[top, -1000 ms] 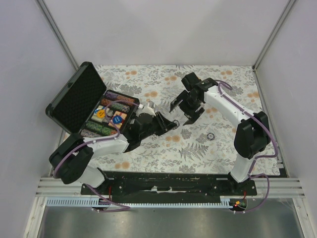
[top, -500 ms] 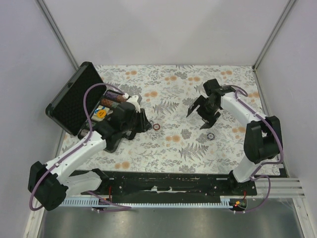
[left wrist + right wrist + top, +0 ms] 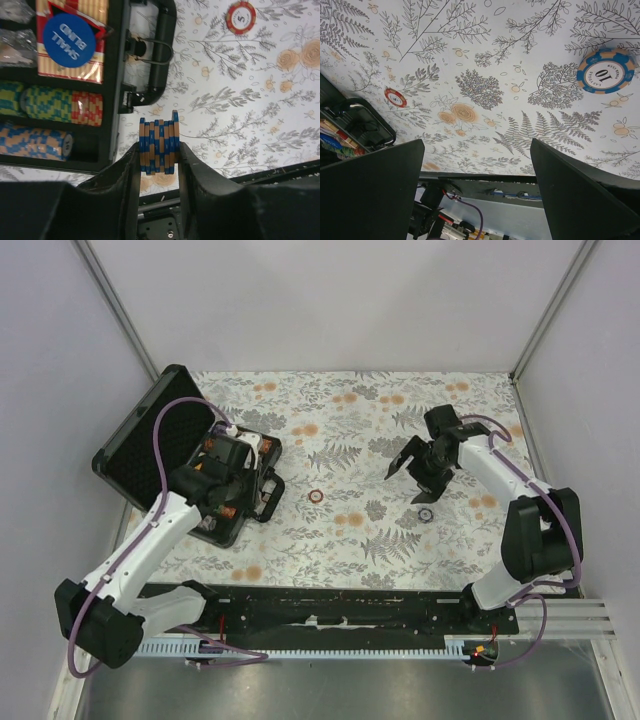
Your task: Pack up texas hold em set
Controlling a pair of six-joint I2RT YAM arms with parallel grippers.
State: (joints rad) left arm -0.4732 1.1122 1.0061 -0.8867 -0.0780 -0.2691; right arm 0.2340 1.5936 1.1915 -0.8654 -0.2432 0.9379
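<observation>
The black case [image 3: 150, 445] lies open at the left, with rows of striped chips [image 3: 47, 102] in its tray. A red-orange card box [image 3: 70, 70] carries a blue "SMALL BLIND" button [image 3: 68, 32]. My left gripper [image 3: 262, 490] hangs over the case's near right edge by the handle [image 3: 160, 55]. It is shut on a short stack of blue-and-tan chips [image 3: 159, 135]. A red "5" chip [image 3: 316, 496] and a blue "10" chip [image 3: 425, 515] lie loose on the cloth. My right gripper [image 3: 420, 472] is open and empty just above the blue chip [image 3: 606, 70].
A floral cloth [image 3: 370, 540] covers the table. Grey walls stand at the back and sides. The black arm rail [image 3: 340, 610] runs along the near edge. The raised case lid leans toward the left wall.
My left arm has swung left from the table's middle to the case with the chip stack in its jaws. My right gripper has moved right and nearer, toward the blue chip.
</observation>
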